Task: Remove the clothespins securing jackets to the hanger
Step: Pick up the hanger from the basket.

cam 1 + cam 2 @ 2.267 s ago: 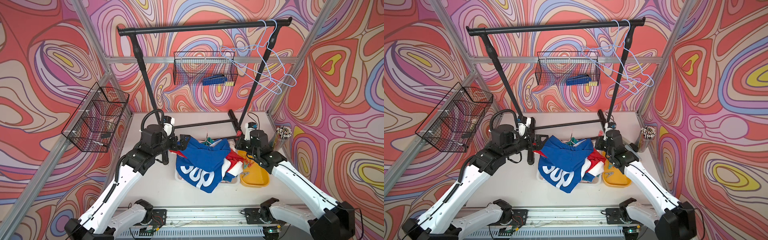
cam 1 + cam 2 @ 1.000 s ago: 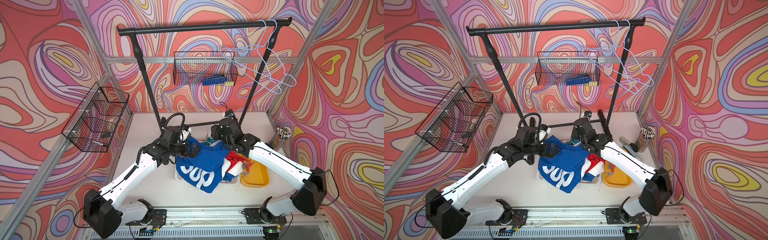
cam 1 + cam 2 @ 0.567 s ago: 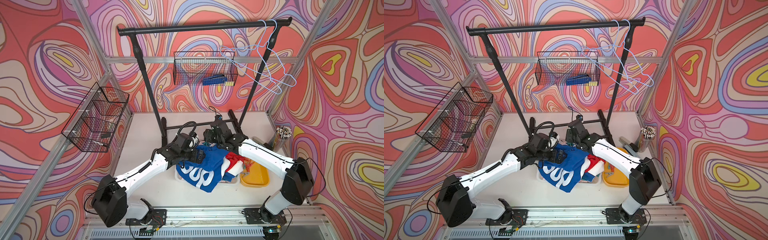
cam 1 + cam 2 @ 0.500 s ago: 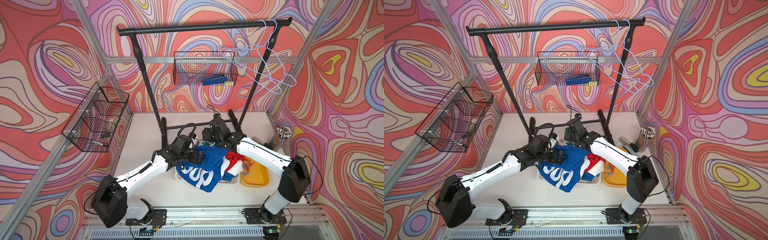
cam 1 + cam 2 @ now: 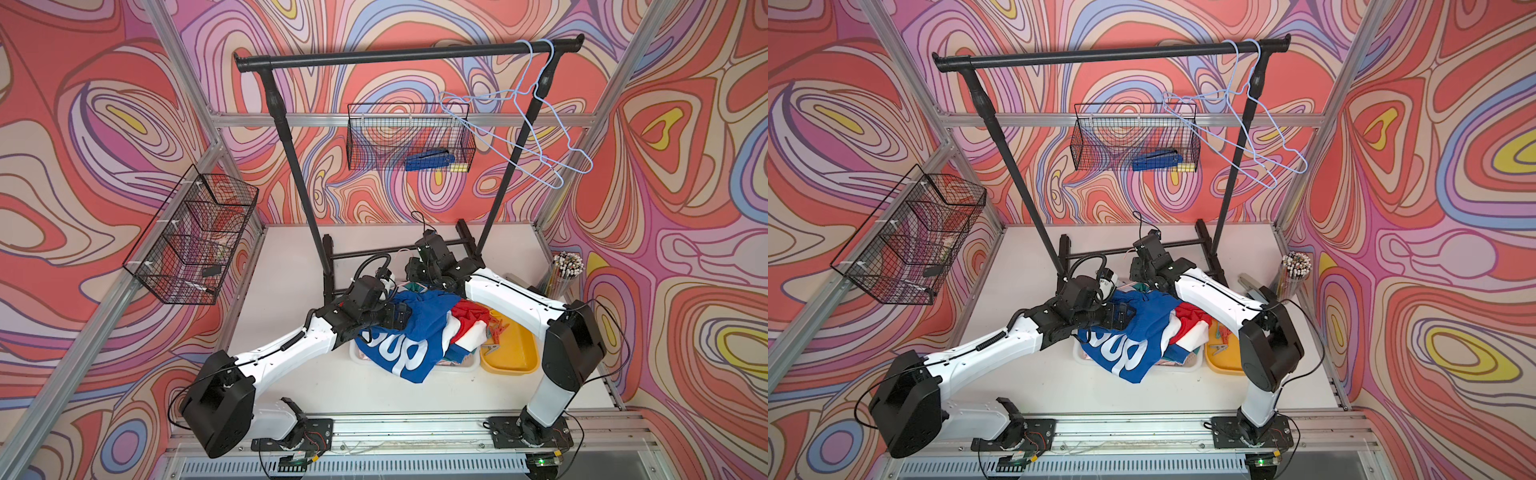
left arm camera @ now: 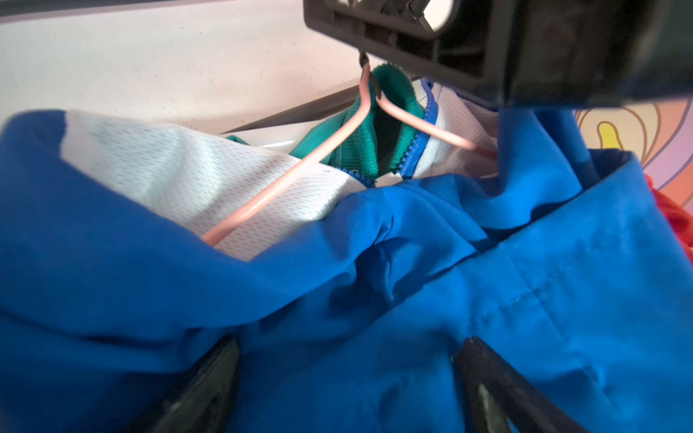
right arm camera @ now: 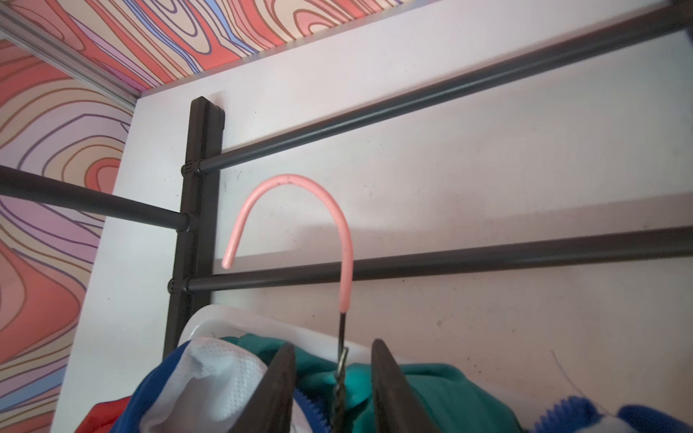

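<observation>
Straddling the pink hanger [image 7: 348, 258], right jaws parted, not clamped (left jaws wide over the blue jacket [image 6: 412, 270]).

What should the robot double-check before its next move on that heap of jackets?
1. Neck of the pink hanger between the jaws of the right gripper: ok.
2. Those jaws closed on the neck: not ok, gaps show on both sides.
3. Jaws of the left gripper wide open at the blue jacket: ok.
4. A clothespin to pull, in sight on that jacket: cannot tell, none shows clearly.
5. Somewhere to drop pins: ok, the yellow tray sits beside the heap, with clothespins lying in it.
</observation>
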Robot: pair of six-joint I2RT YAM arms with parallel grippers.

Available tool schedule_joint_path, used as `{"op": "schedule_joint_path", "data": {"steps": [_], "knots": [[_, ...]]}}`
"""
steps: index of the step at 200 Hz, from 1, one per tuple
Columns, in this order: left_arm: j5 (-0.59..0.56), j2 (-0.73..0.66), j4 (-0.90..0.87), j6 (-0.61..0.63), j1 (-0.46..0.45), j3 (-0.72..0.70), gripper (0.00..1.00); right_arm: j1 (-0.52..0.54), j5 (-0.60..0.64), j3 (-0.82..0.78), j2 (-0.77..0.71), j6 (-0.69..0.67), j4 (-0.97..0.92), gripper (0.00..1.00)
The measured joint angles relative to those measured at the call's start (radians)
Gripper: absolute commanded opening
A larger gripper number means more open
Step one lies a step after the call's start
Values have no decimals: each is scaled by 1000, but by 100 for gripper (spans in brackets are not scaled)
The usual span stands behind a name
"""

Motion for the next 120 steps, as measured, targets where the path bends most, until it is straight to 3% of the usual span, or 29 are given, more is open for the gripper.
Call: {"op": "schedule_joint_path", "data": {"steps": [41,86,120], "knots": [[-11,0,3,-3,-5,-1,94,0,-22,0,0,7,0,0],[-18,-21,-55,-3,-12,32,100,0,-21,0,-3,6,-2,0],[-43,-150,-210,-2,-19,109,100,20,27,15,-66,-33,-23,0]]}}
